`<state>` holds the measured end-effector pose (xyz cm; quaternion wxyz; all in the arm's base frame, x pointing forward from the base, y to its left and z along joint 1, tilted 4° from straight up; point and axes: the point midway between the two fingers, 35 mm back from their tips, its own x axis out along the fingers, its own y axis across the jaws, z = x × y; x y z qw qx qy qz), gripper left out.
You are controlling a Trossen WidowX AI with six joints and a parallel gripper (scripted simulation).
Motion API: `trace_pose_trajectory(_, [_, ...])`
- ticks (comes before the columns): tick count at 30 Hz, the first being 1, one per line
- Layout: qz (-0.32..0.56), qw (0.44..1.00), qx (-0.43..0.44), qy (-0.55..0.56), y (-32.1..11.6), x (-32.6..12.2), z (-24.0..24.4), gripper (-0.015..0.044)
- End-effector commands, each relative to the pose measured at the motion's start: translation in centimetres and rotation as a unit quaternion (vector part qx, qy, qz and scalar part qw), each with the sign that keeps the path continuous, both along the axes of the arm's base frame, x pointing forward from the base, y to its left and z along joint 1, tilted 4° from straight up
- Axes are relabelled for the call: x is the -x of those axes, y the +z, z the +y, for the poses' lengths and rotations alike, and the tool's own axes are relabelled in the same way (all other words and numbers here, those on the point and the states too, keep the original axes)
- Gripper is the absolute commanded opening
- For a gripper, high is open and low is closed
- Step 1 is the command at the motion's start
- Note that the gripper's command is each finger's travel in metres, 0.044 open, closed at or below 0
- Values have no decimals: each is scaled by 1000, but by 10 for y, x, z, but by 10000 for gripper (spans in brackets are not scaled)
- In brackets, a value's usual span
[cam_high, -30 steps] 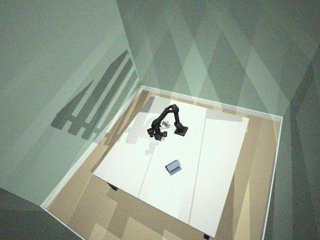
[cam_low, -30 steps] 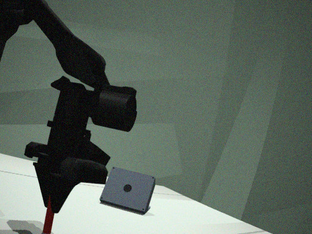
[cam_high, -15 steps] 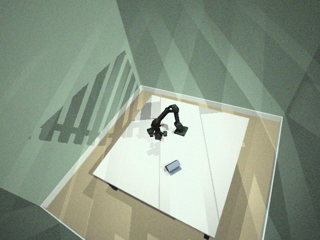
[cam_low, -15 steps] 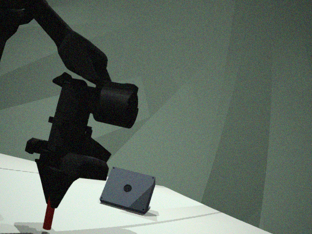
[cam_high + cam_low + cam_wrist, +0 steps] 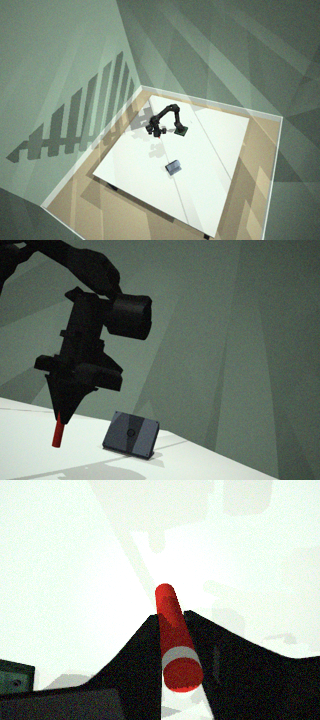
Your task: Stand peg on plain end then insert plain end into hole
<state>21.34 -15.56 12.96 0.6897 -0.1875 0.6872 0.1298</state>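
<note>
My gripper (image 5: 61, 420) (image 5: 171, 620) is shut on the red peg (image 5: 158, 137) (image 5: 58, 435) (image 5: 166, 595), which is nearly upright with a slight tilt. The plain end points down and is held above the table in the exterior view. The white band (image 5: 179, 654) and banded end are at the top, near the wrist camera; the fingers hide them in the exterior view. The sloped panel (image 5: 173, 167) (image 5: 116, 431) stands apart from the peg, to its right in the exterior view. Its round hole (image 5: 131, 432) is in the middle of the face.
The white table (image 5: 206, 155) (image 5: 23, 431) carries the arm and panel, with shadows and pale lines across it. The arm's dark green base plate (image 5: 184, 132) stands behind the gripper; its corner (image 5: 20, 672) shows at lower left in the wrist view.
</note>
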Motion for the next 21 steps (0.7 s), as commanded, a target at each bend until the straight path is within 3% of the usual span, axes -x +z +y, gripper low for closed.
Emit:
trace_pose_trajectory(1, [-2,1000,4,-2,15,0,1,0])
trace_pose_trajectory(21, [-58,997,-50,-21,11,-29,20,0])
